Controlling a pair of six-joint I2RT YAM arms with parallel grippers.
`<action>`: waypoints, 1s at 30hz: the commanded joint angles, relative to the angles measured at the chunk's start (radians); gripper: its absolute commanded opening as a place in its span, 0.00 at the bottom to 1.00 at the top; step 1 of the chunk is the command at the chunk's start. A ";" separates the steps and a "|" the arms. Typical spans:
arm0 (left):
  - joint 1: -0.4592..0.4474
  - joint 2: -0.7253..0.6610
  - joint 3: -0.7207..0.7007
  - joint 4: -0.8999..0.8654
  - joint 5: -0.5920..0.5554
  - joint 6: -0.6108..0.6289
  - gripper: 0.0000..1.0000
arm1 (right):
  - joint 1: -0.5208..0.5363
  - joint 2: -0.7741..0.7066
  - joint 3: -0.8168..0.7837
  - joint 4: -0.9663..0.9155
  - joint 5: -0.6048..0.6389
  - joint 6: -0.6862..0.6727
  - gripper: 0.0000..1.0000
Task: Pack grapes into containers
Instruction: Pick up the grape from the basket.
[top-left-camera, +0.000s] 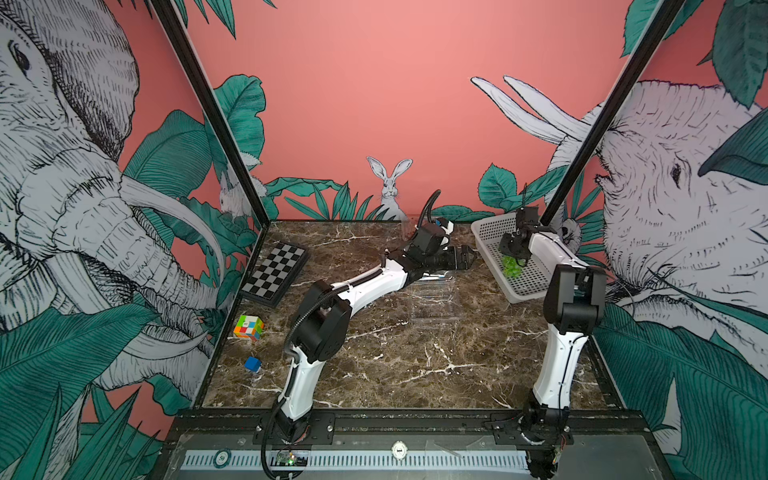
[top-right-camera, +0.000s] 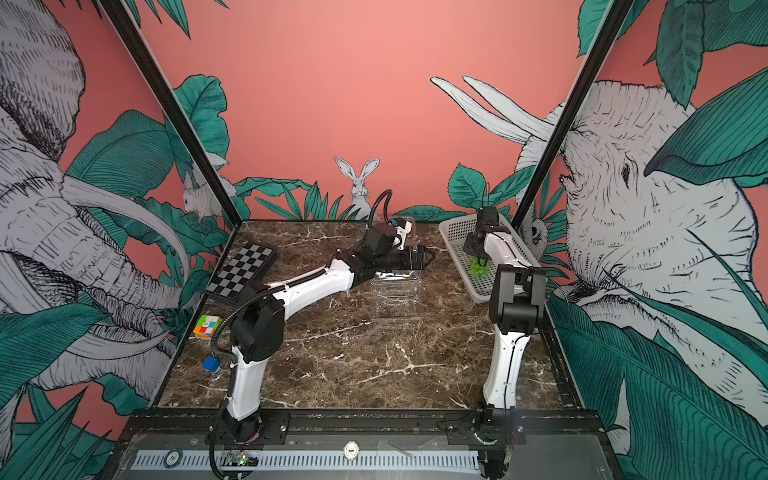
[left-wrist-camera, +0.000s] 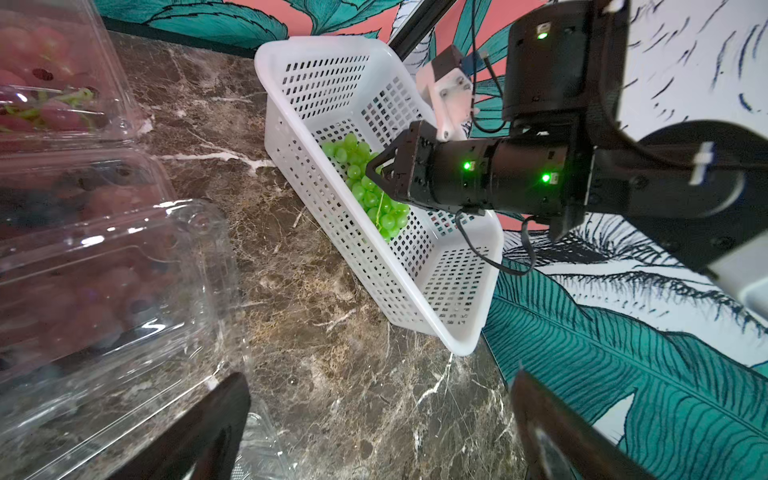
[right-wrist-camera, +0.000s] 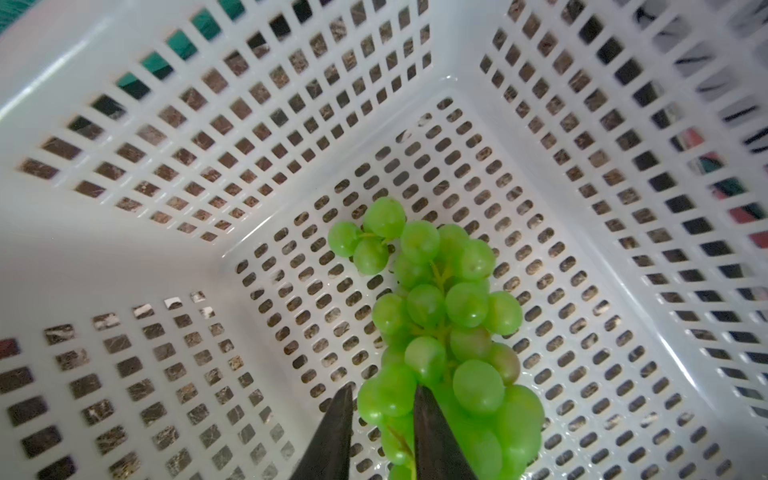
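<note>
Resting at the left edge of the marble table (top-left-camera: 395, 365) is a flat checkered board (top-left-camera: 276, 270). Mid-table, a thin clear plastic container (top-left-camera: 434, 301) lies open; the left gripper (top-left-camera: 467, 257), arm stretched low, hovers at its far end, jaws wide. Rightward, a white perforated basket (top-left-camera: 488, 253) holds round glossy green grapes (top-left-camera: 510, 266); the right gripper (right-wrist-camera: 383, 390) points steeply down, jaws narrow, closing on the bunch.
</note>
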 joint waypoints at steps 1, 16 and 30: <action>-0.008 -0.007 0.046 -0.042 -0.004 0.025 0.99 | -0.002 0.016 0.018 -0.003 -0.004 0.002 0.23; -0.008 0.006 0.072 -0.054 0.004 0.016 0.99 | -0.016 -0.128 -0.135 0.070 -0.053 0.055 0.00; -0.008 -0.072 -0.027 -0.014 0.000 0.019 0.99 | -0.017 -0.516 -0.438 0.240 -0.128 0.155 0.00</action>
